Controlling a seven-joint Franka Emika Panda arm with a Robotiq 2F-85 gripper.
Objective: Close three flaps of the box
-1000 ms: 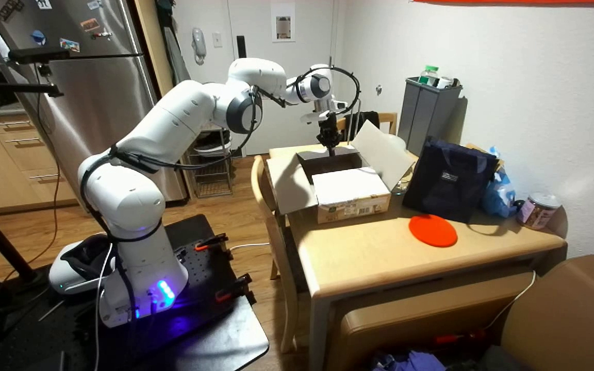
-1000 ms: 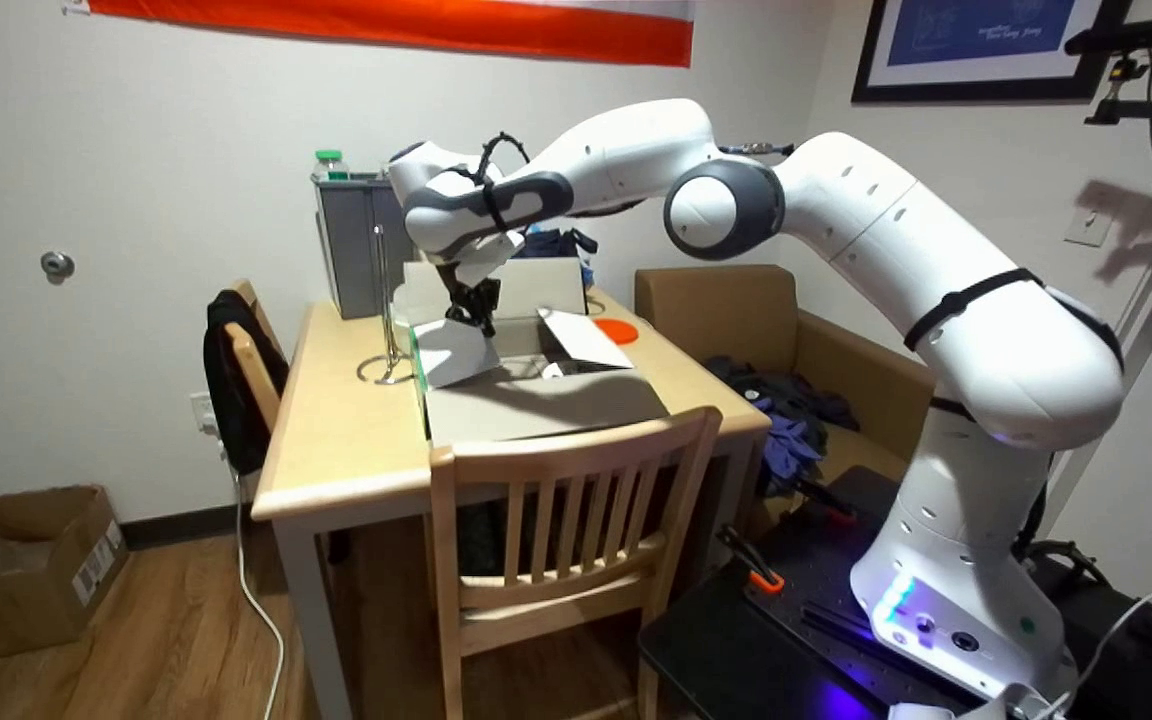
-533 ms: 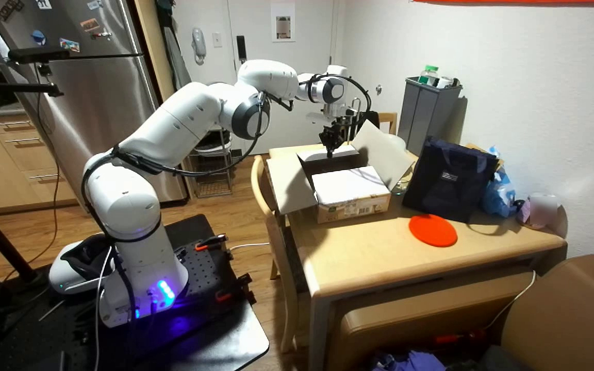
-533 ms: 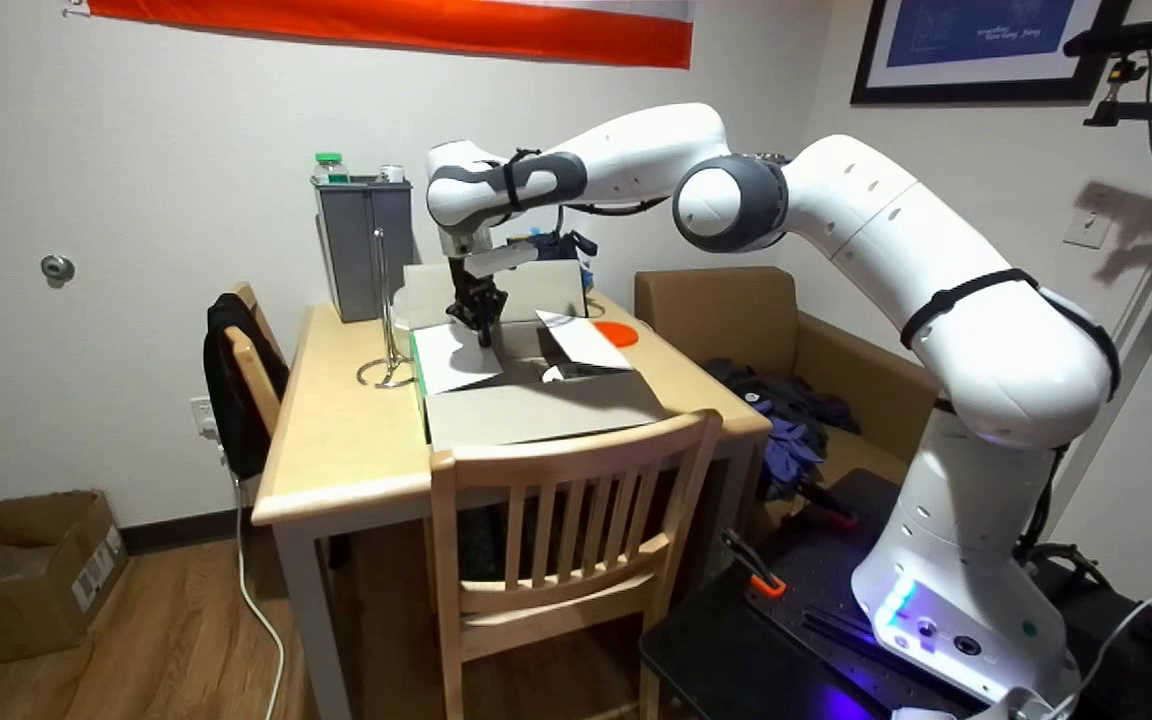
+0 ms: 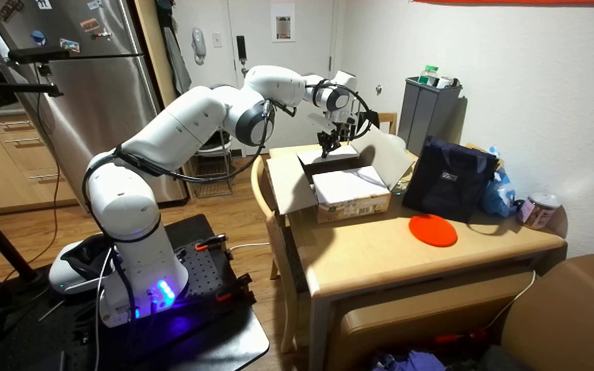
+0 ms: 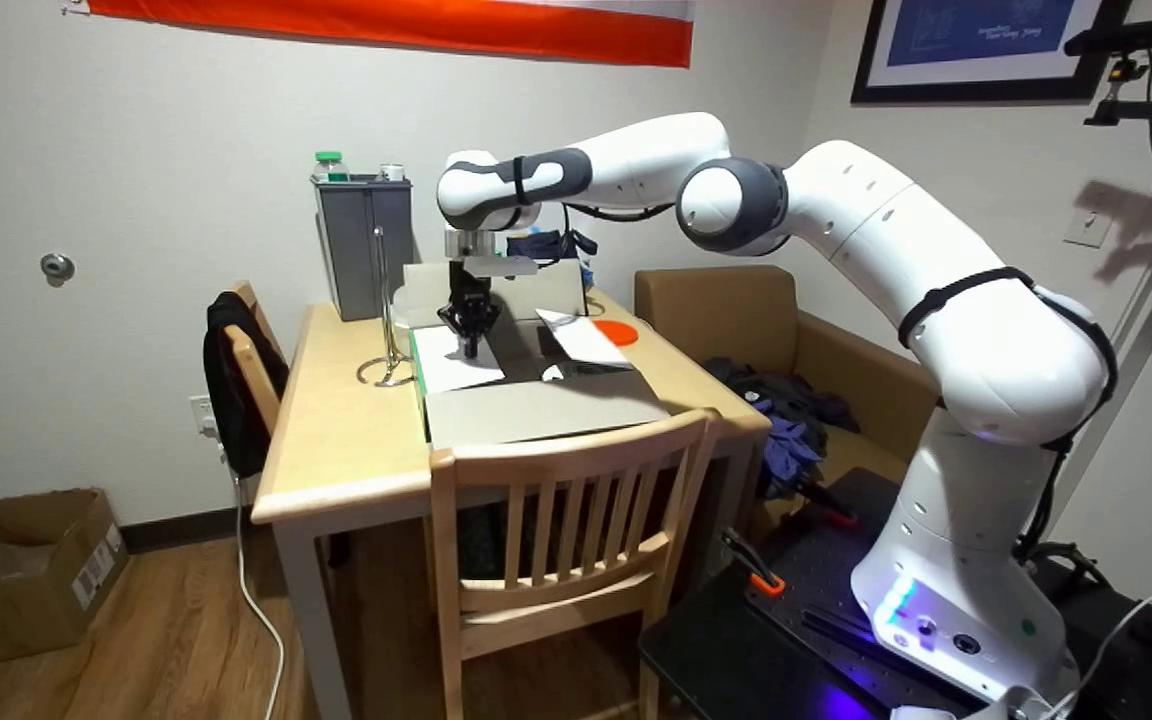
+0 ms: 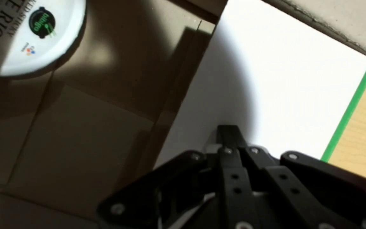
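Observation:
The tan carton box (image 5: 355,207) stands on the table, partly open. My gripper (image 5: 324,154) is shut and empty, its fingertips pointing down on the white far-end flap (image 6: 444,366); it also shows in an exterior view (image 6: 470,352) and in the wrist view (image 7: 229,128). That flap (image 7: 284,73) lies nearly flat over its end of the opening. The opposite white flap (image 5: 351,184) is folded inward, its free edge a little raised. One long flap (image 5: 291,185) is folded outward on the chair side. The other long flap (image 5: 382,154) stands up, leaning outward.
A round rice tub (image 7: 33,35) lies inside the box. A dark bag (image 5: 449,180), a red disc (image 5: 432,230) and a jar (image 5: 538,211) are on the table (image 5: 405,273). A metal stand (image 6: 383,310) is close to the box. A wooden chair (image 6: 576,450) stands against the table.
My wrist has swung from tilted to more upright, and the fingertips have moved outward and down along the far-end flap. That flap lies slightly lower. The other flaps have not visibly moved.

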